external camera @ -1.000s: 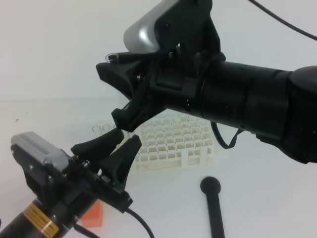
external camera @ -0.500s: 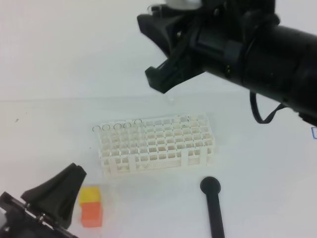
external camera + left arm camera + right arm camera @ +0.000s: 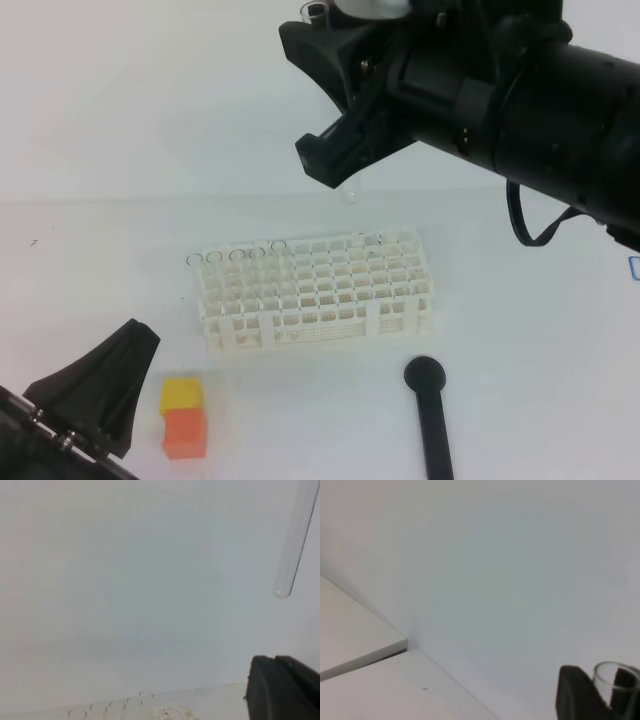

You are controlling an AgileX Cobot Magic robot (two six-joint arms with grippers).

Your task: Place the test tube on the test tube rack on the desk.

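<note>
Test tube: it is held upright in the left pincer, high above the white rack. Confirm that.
Wrong pincer. The test tube is held by the right pincer, not the left; the exterior high view shows it gripped there, hanging roughly upright well above the white rack. The left pincer sits low near the front, shut on nothing.

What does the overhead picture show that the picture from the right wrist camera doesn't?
Only the overhead view shows the white test tube rack on the desk, a yellow-orange block, a black round-ended stick, the left hand low at the left with its jaws together, and part of the right arm. Only the right wrist view shows a corner where the white walls meet. Both show the right hand gripping the test tube, seen from the wrist as an open glass rim between black fingers.
</note>
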